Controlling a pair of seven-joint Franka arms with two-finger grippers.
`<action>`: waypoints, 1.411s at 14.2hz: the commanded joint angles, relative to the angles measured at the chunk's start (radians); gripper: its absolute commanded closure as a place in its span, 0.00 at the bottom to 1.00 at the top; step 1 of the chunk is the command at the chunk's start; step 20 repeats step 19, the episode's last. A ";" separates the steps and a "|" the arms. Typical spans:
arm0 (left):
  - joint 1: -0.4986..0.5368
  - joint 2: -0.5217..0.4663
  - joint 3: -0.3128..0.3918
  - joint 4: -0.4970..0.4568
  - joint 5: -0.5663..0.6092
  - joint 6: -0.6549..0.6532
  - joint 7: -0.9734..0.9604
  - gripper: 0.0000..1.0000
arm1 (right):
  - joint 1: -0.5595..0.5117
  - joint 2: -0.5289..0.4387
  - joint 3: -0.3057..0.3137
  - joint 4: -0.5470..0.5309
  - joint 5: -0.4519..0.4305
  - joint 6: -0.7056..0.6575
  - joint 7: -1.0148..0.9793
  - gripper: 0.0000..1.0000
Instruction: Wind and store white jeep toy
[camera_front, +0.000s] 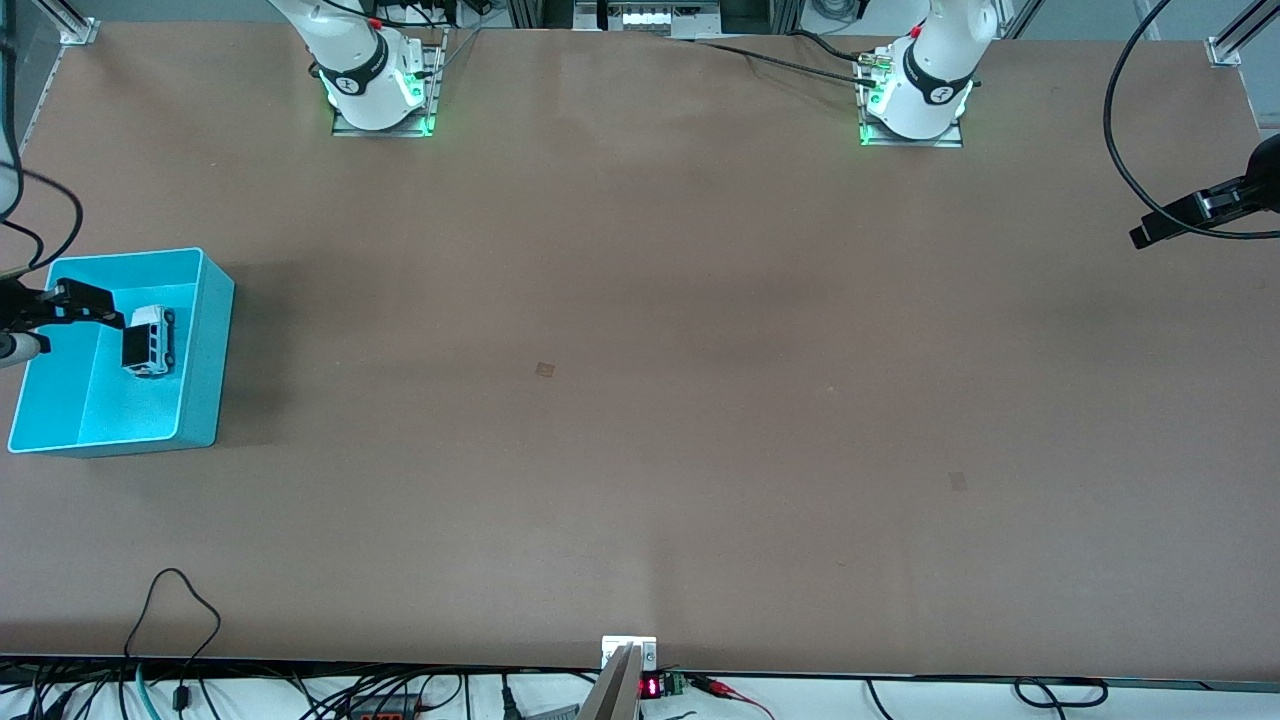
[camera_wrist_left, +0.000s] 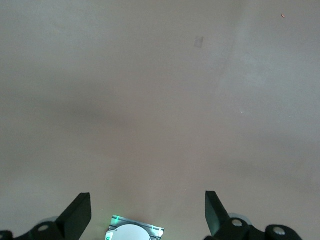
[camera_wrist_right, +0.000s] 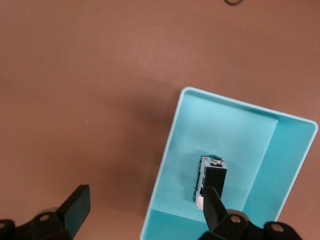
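The white jeep toy (camera_front: 150, 340) (camera_wrist_right: 212, 175) lies inside the teal bin (camera_front: 200, 340) (camera_wrist_right: 225, 125) at the right arm's end of the table. My right gripper (camera_wrist_right: 145, 210) hovers open over the bin's edge. One finger (camera_front: 100, 308) is above the jeep without holding it, and the other is over bare table beside the bin. My left gripper (camera_front: 1160, 225) (camera_wrist_left: 147, 210) hangs open over the table at the left arm's end, with nothing between its fingers.
The arm bases (camera_front: 380, 95) (camera_front: 915, 105) stand along the table's edge farthest from the front camera. Black cables (camera_front: 170, 610) trail over the table's nearest edge. A broad stretch of brown tabletop (camera_front: 640, 380) lies between the bin and the left gripper.
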 joint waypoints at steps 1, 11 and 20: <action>0.003 0.012 -0.003 0.024 0.003 -0.009 -0.008 0.00 | 0.061 -0.068 -0.001 -0.007 0.012 -0.027 0.110 0.00; 0.007 0.015 -0.006 0.032 0.009 0.006 -0.004 0.00 | 0.254 -0.281 -0.021 -0.030 0.032 -0.214 0.500 0.00; 0.016 0.013 -0.004 0.032 0.006 0.006 0.002 0.00 | 0.251 -0.309 -0.013 -0.041 0.055 -0.208 0.497 0.00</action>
